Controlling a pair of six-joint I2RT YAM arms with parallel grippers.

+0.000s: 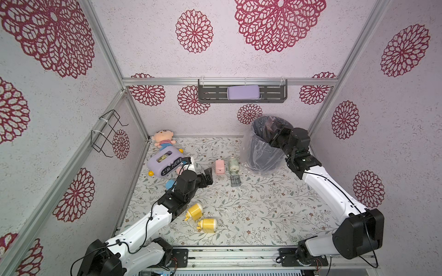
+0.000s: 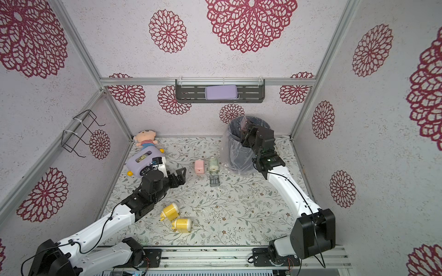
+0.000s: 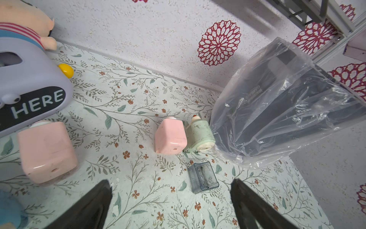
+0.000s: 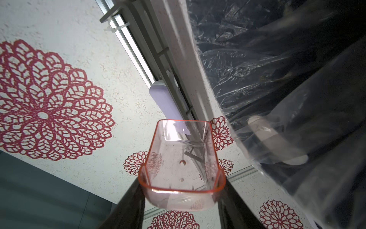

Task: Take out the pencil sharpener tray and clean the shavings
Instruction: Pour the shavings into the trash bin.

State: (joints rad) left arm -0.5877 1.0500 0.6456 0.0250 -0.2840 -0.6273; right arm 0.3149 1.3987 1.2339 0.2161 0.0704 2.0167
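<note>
One pink-tinted tray, clear plastic, is clamped by its near end between the two fingers of the right gripper at the mouth of the bin. A few dark specks cling inside it, but no shavings can be made out. In both top views the tray is only a reddish blur behind the bin's liner.

The pink sharpener and green sharpener stand side by side just beside the bin, with a grey tray lying in front of them.

The left gripper sits farther from the bin, fingers wide apart and empty, both tips in view. A second pink sharpener shows clearly in the left wrist view only.
</note>
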